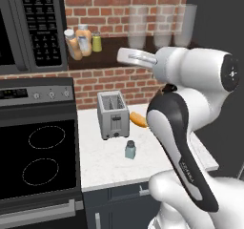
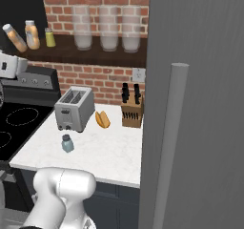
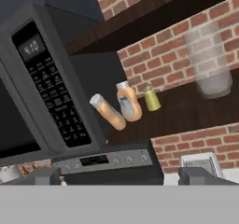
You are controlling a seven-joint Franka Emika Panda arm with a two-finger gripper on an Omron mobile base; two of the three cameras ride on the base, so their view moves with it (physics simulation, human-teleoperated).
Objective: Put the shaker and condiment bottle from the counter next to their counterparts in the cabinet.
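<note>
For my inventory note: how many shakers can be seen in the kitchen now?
2. The pale blue-grey shaker stands on the counter before the toaster; the yellow-green shaker stands on the cabinet shelf beside the wider orange bottle.

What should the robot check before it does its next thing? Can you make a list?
1. Gripper open, nothing in it: ok.
2. Slim condiment bottle in the cabinet, beside the wider orange bottle: ok, but it is tilted and leans away from the wider bottle.
3. Shaker in the cabinet: not ok, it is on the counter.
4. Room beside the yellow-green shaker: ok.
5. Toaster stands apart from the shaker: ok.
</note>
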